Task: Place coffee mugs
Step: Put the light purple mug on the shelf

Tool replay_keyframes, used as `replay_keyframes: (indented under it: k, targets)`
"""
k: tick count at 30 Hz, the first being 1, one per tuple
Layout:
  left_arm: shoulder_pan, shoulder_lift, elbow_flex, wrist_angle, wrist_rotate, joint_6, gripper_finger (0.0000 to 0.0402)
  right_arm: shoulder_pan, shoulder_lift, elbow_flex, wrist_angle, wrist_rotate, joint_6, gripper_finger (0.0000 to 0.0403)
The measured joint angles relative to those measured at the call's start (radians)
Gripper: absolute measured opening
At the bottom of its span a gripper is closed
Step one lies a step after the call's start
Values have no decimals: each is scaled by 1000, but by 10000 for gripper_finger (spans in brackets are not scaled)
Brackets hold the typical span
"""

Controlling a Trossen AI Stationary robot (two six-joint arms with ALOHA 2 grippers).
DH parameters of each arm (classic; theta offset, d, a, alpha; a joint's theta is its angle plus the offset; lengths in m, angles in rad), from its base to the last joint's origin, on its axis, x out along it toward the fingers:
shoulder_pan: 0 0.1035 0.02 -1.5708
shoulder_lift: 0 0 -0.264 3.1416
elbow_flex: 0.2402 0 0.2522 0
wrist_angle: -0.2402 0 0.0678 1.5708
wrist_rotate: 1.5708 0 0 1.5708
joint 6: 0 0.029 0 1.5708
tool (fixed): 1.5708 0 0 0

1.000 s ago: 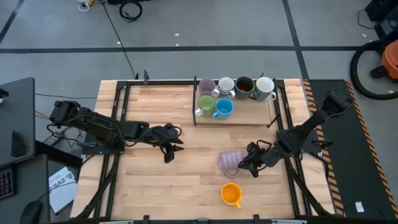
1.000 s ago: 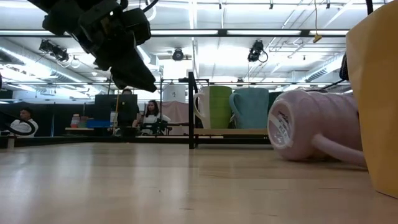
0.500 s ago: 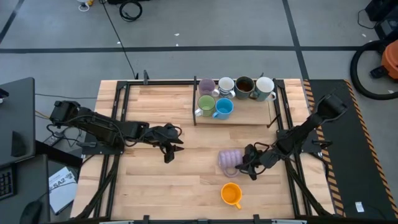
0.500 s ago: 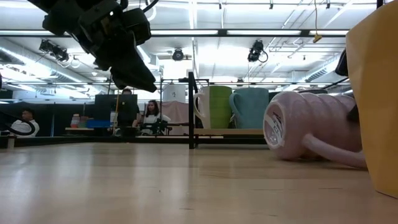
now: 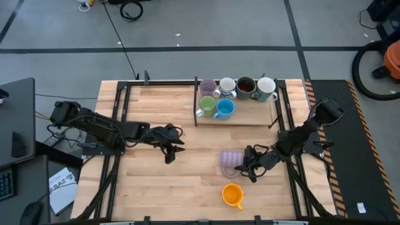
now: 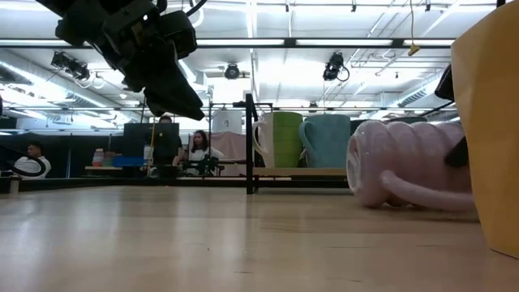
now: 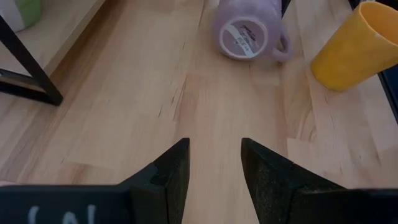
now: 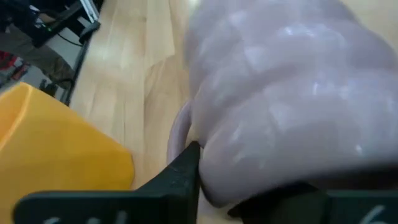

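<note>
Six mugs on the shelf: a lilac mug (image 5: 207, 87), a white mug (image 5: 227, 85), a dark grey-brown mug (image 5: 245, 85) and a second white mug (image 5: 267, 88) are lined along the back of a raised wooden shelf (image 5: 250, 114) at the table's far side; a green mug (image 5: 207, 105) and a blue mug (image 5: 224, 109) are set just in front of them.
Ribbed lavender mug (image 5: 230, 160): laid on its side on the wooden table (image 5: 150, 181), right of centre, its labelled base turned toward the left arm and its handle toward the orange mug.
Orange mug (image 5: 232, 195): placed on the table near the front edge, close to the lavender mug but apart from it.
Right gripper (image 5: 245, 167): brought against the mouth end of the lavender mug; in the right wrist view one dark finger (image 8: 180, 174) is seen beside the mug's ribbed wall. Whether the mug is clamped cannot be told.
Left gripper (image 5: 170, 152): held above the table left of centre, well apart from both loose mugs, its jaws narrowly parted with nothing between them.
</note>
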Motion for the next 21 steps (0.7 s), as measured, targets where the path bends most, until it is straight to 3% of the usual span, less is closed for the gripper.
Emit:
replay_keyframes:
  k: [3,10,21]
  targets:
    - [0,0,0,0,0,0,151,-1,0,1,24,8,-2,51]
    - [0,0,0,0,0,0,151,-2,-26,4,36,-15,10,48]
    - [0,0,0,0,0,1,151,-90,-121,46,-7,-227,52,41]
